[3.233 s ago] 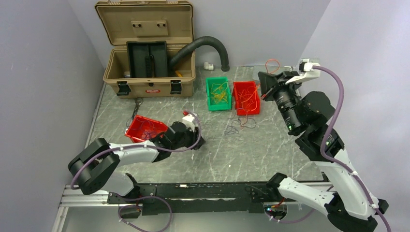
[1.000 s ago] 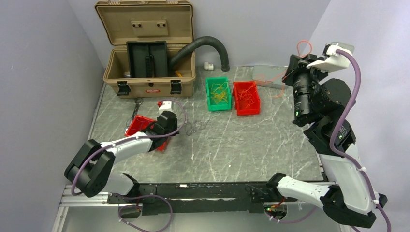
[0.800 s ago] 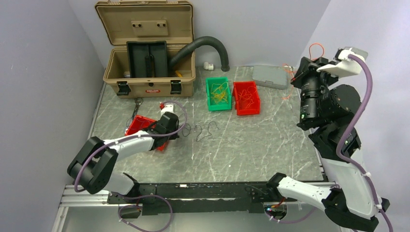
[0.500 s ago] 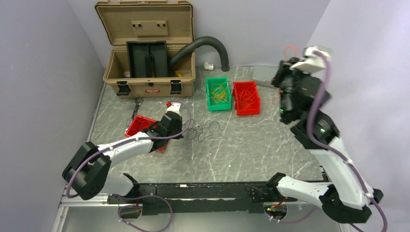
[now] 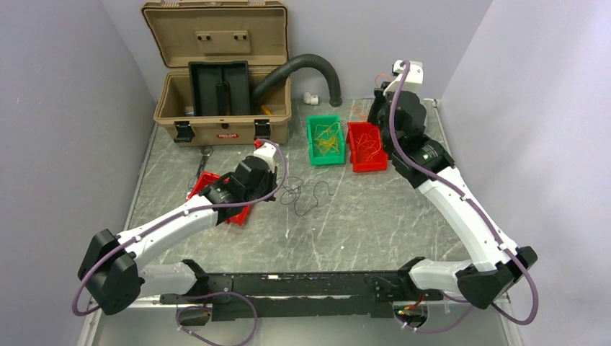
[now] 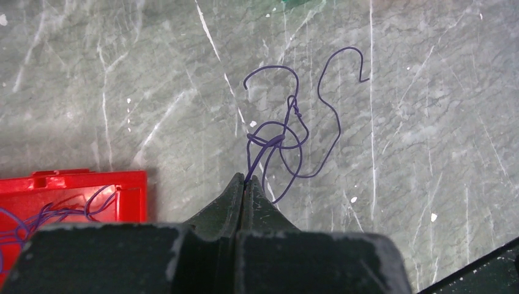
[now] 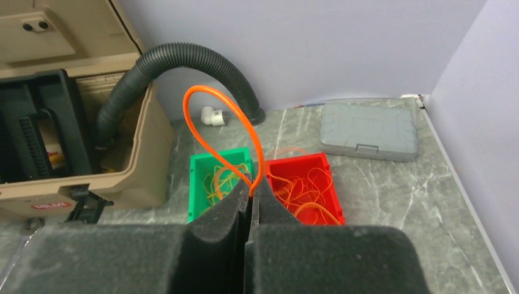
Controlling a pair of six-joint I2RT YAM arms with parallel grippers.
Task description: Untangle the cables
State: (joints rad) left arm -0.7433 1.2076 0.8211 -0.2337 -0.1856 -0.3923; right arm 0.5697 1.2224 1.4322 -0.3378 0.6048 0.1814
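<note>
now that the tangle has parted, the left gripper (image 6: 245, 181) – jaws clamped on the purple wire (image 6: 287, 131), which trails on the table (image 6: 428, 153) – sits beside the near red bin (image 6: 92, 175); the right gripper (image 7: 252, 191), pinching the orange wire (image 7: 214, 97), has swung in towards the far red bin (image 7: 294, 160) – drop-off judged next.

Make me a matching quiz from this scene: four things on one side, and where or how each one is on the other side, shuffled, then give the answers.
Things:
1. orange wire
2. purple wire
3. green bin
4. grey case

States:
A. holds yellow wires
B. pinched in the left gripper
C. closed
D. pinched in the right gripper

Pairs: 1-D, 2-B, 3-A, 4-C
</note>
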